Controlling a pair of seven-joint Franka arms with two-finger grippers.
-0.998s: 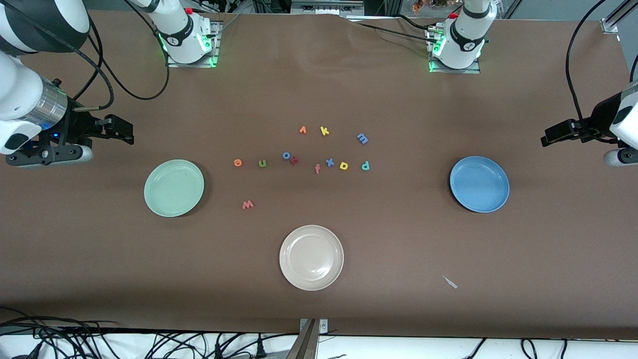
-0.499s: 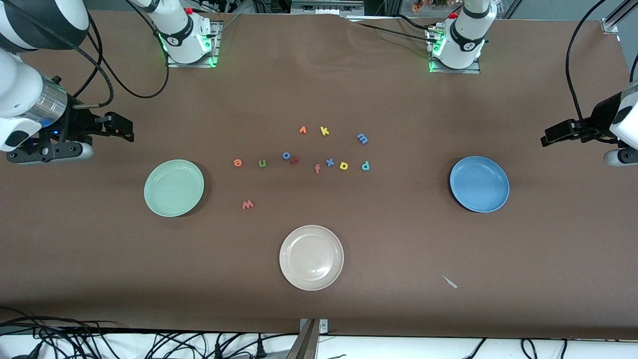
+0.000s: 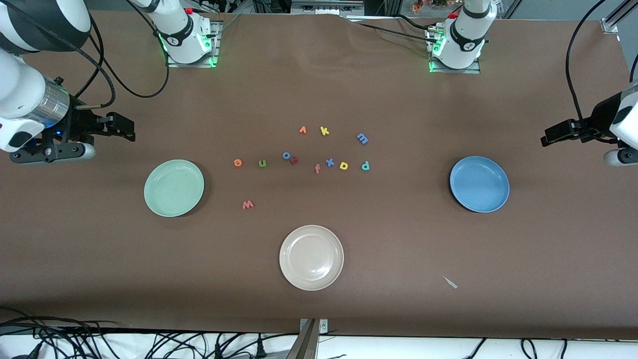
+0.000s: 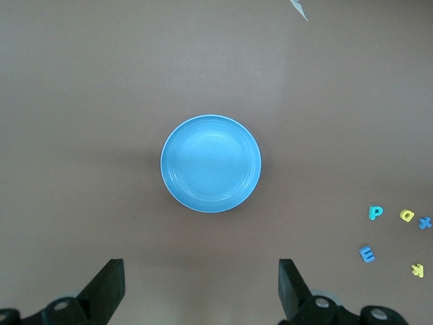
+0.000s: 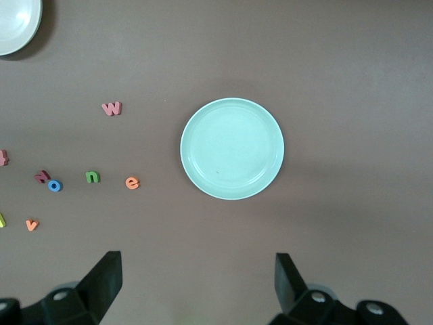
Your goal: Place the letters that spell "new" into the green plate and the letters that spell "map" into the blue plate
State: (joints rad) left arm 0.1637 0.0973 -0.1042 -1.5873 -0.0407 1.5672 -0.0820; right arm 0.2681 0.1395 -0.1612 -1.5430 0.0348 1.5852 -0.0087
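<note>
so the desk [image 3: 398,99] is covered in a matte brown sheet, smooth and flat near the arm bases, with cables trailing off the edge nearest the front camera. the green plate [image 3: 174,188] is round, pale mint, smooth with a ridged rim, sitting toward the right arm's end. the blue plate [image 3: 479,184] is the same shape, toward the left arm's end. both have nothing in them. a beige plate [image 3: 311,258] sits between them, nearer the front camera.

the little foam letters are all flat on the desk in the middle: orange e [image 3: 238,162] and green n [image 3: 262,163] side by side, salmon w [image 3: 247,204] nearer the camera than those two. blue m [image 3: 362,138], yellow a [image 3: 344,165] and teal p [image 3: 365,165] are on the blue plate's side of the cluster.

right gripper [image 5: 196,284] hangs over the desk by the green plate, fingers spread wide, holding nothing. left gripper [image 4: 201,288] is over the desk by the blue plate, also spread wide and holding nothing.
</note>
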